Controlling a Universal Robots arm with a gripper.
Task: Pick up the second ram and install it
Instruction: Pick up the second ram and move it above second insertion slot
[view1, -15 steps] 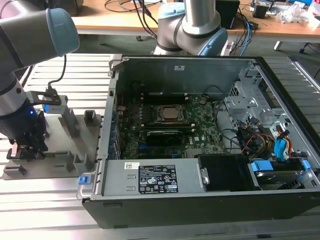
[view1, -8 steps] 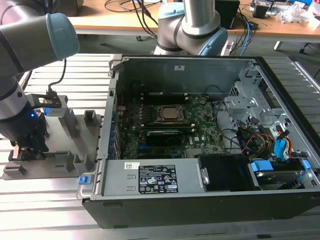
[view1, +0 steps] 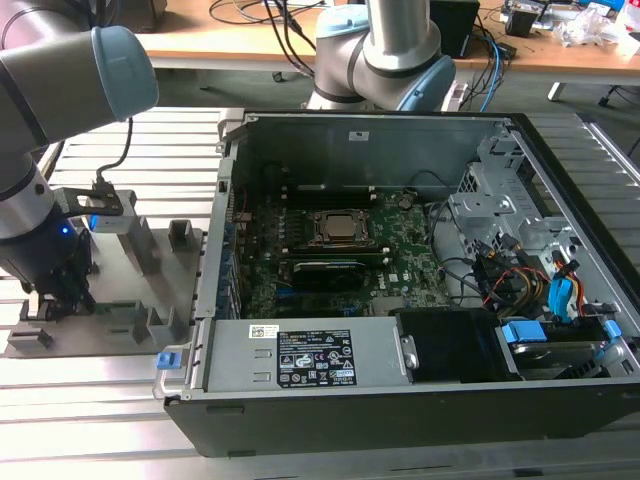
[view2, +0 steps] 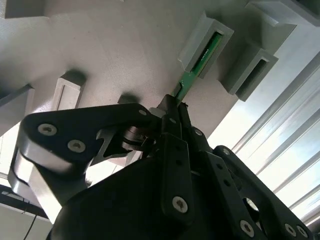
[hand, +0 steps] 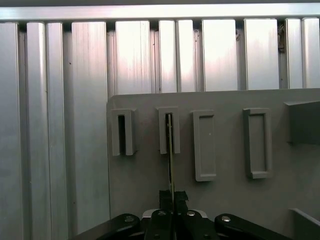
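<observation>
At the exterior view's left, the arm reaches down so that the tool (view1: 65, 295) is at a grey fixture plate (view1: 110, 335) lying on the slatted aluminium surface (view1: 100, 410). In both wrist views the tool (view2: 175, 107) (hand: 171, 200) has its fingers pressed together on one end of the second ram (view2: 202, 52) (hand: 170, 150), a thin green stick seen edge-on in the first wrist view. Its other end sits inside a slotted grey block (view2: 197, 35) (hand: 162, 130) on the plate. The neighbouring block (view2: 250, 70) (hand: 129, 132) just beside it shows a dark open slot. To the exterior view's right, well apart from the tool, stands the open computer case (view1: 400, 420). It holds the motherboard (view1: 400, 240) with its square CPU socket (view1: 335, 228), a long black card (view1: 325, 270) just near of the socket, and a labelled power supply (view1: 300, 355) along the near wall.
</observation>
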